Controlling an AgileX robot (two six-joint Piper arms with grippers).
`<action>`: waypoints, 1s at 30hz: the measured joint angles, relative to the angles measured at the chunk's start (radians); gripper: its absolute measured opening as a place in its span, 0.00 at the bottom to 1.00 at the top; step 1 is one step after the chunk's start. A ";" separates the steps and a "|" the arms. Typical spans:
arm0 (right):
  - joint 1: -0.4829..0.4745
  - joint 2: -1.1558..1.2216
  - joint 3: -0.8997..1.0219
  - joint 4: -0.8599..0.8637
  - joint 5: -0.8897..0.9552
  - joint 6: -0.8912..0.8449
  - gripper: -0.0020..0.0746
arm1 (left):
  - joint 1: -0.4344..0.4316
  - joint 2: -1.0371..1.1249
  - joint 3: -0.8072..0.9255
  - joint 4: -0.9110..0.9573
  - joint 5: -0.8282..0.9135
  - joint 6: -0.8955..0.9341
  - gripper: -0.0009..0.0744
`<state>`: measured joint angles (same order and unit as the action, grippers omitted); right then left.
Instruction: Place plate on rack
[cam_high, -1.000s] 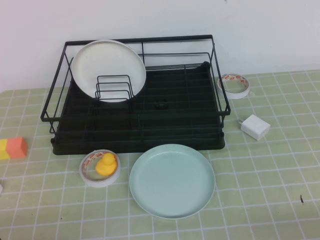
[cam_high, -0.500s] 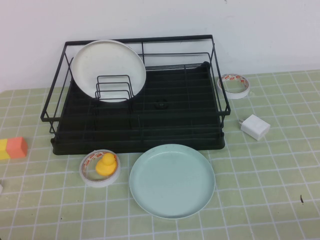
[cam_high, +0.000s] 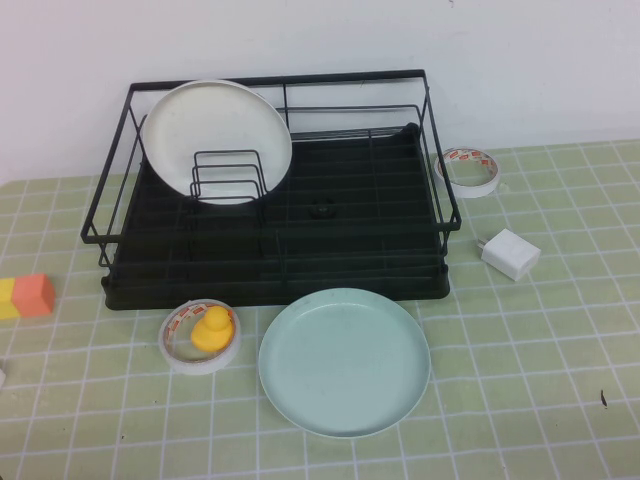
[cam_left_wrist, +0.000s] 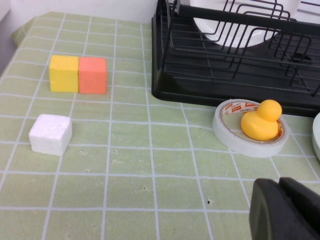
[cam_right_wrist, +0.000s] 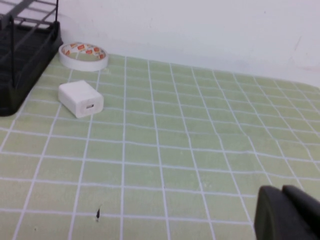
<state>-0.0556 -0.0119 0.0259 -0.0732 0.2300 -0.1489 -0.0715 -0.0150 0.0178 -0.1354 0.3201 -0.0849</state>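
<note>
Nothing started: the matte mint-green round plate (cam_high: 344, 362) lies flat, bottom centre, before the black wire rack (cam_high: 275, 190). Next, grasp its rim. The left gripper (cam_left_wrist: 290, 210) and right gripper (cam_right_wrist: 287, 215) sit low at their wrist views' lower right corners, seemingly clenched, empty.

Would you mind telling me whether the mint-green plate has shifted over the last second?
No. The plate lies just as close to the rack.

Tabletop test setup, gridded mat (cam_high: 520, 380), plain wall (cam_high: 300, 35)
</note>
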 joint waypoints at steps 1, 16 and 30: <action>0.000 0.000 0.000 0.000 -0.007 0.000 0.02 | 0.000 0.000 0.000 0.000 0.000 0.000 0.01; 0.000 0.000 0.001 0.000 -0.511 0.000 0.02 | 0.000 0.000 0.002 -0.002 -0.691 0.006 0.01; 0.000 0.000 0.001 0.056 -0.798 0.061 0.02 | 0.000 0.000 0.002 0.065 -1.064 -0.215 0.01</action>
<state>-0.0556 -0.0119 0.0274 -0.0171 -0.5685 -0.0883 -0.0715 -0.0150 0.0199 -0.0699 -0.7444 -0.2995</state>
